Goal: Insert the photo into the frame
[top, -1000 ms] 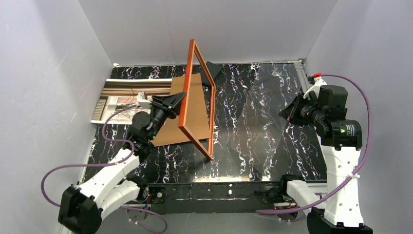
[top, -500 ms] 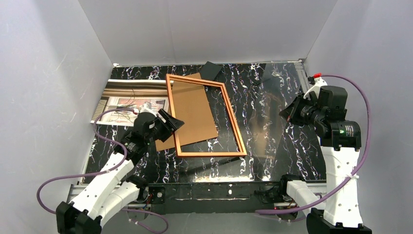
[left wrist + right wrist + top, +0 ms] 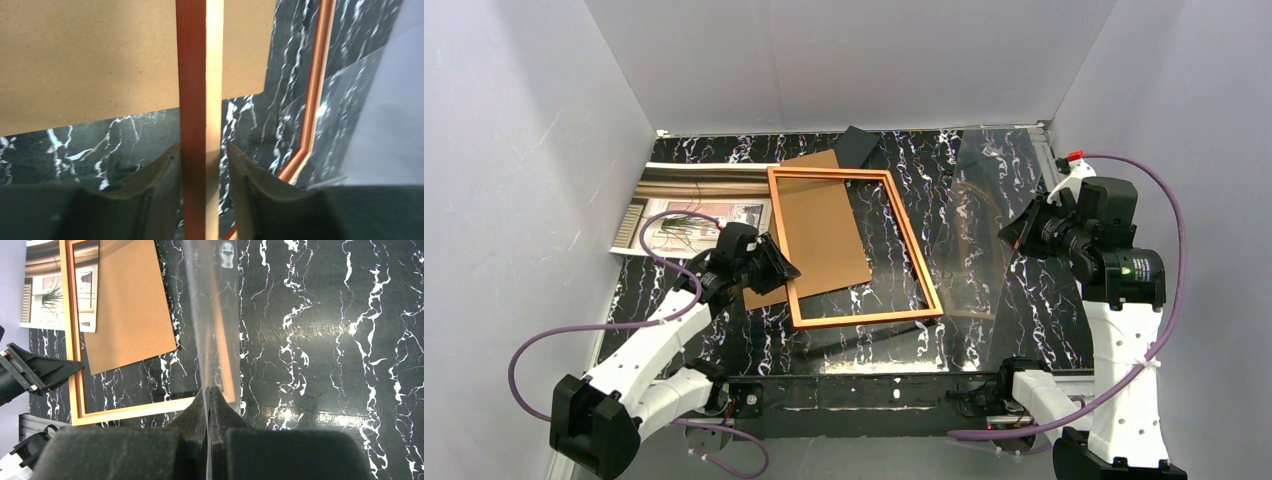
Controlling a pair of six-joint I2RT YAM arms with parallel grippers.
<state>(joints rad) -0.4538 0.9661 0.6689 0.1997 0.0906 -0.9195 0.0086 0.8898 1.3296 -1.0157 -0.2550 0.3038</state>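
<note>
Top external view has the frame (image 3: 864, 317) lying flat in the middle of the counter (image 3: 914, 150), not standing on edge. It sits on top of a plain brown cardboard board (image 3: 819, 235), which shows through the opening and pokes out past the left rail and the far rail.

The photo (image 3: 686, 212) is picture side up at the far left of the counter. Its right end is resting on the board, and the right wrist view shows the frame's far-left corner crossing over it. So it's overlapped by the frame but not sitting in it.

The left gripper (image 3: 776, 262) is down at the frame's left rail. The left wrist cam shows a finger either side of that rail, spread slightly wider than it, with a thin sliver of gap on one side, so it's straddling rather than squeezing.

The right gripper (image 3: 1014, 232) is over on the right, pressed together on the edge of a clear sheet (image 3: 215, 315). The sheet tilts up off the counter beside the frame's right rail.
</note>
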